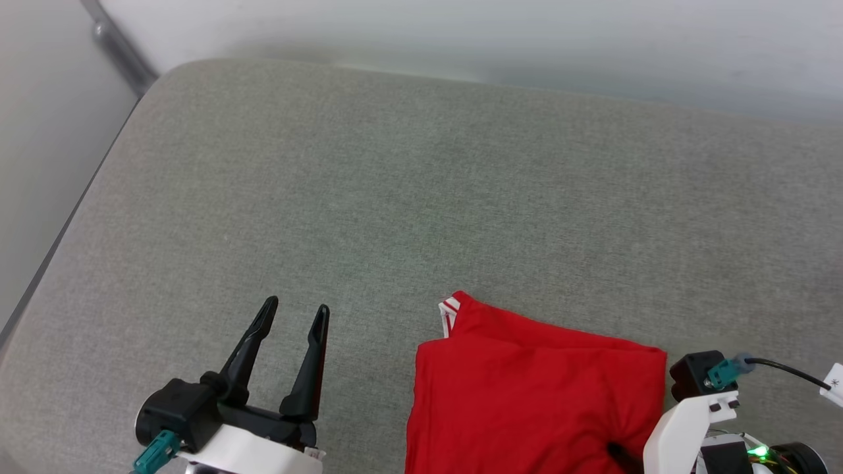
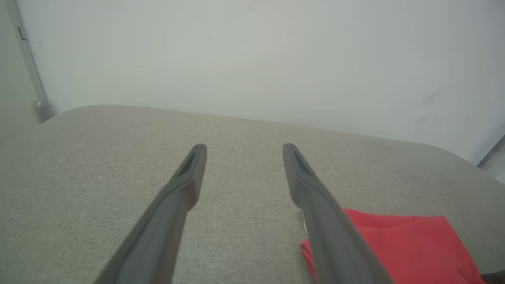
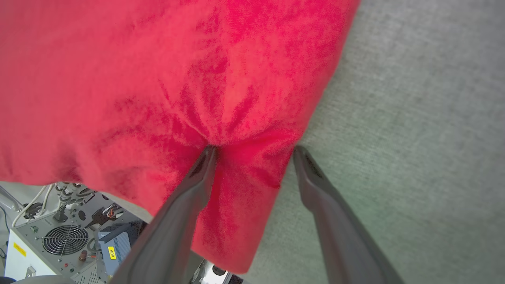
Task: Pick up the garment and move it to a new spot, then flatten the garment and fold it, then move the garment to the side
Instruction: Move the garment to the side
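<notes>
Folding looks finished to me: the garment (image 1: 533,401) lies as a compact red rectangle at about 5 o'clock on the grey cushion (image 1: 395,164), a sliver of striped neck trim (image 1: 450,315) peeking out at its 11 o'clock corner, its near edge spilling over the cushion's front. What seems left is shifting it to the side. The right gripper (image 3: 255,150) stands spread wide, gripping nothing: one fingertip (image 3: 205,161) presses into the cloth and puckers it, the other sits just off the cloth's edge (a push, I'd guess, rather than a pinch). At 7 o'clock the left gripper (image 1: 296,307) hangs wide open over bare cushion, touching nothing
</notes>
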